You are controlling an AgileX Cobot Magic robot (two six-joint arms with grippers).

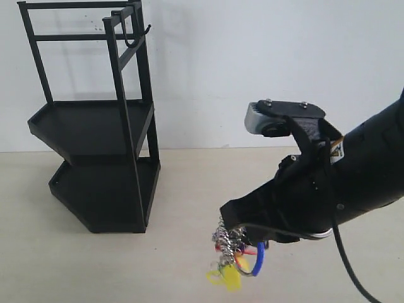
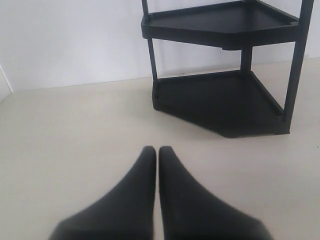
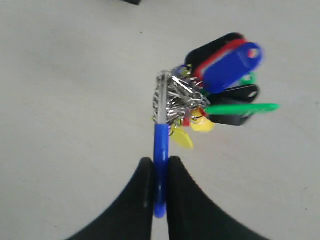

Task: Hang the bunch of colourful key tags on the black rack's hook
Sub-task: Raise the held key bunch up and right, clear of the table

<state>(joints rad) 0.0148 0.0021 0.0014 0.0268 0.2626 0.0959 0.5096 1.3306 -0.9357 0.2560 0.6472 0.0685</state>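
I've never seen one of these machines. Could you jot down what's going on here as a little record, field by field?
Right pincer: shut on the colourful key tag bunch, gripping its blue loop
Left pincer: shut, holding nothing
Black rack: upright on the table, apart from the bunch
Hook: at the rack's top, bare
Task status: bunch not yet hung

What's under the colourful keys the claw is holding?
Only the pale table shows under the colourful key tag bunch, which the right claw pinches by its blue loop. The tags cover the spot right beneath them.
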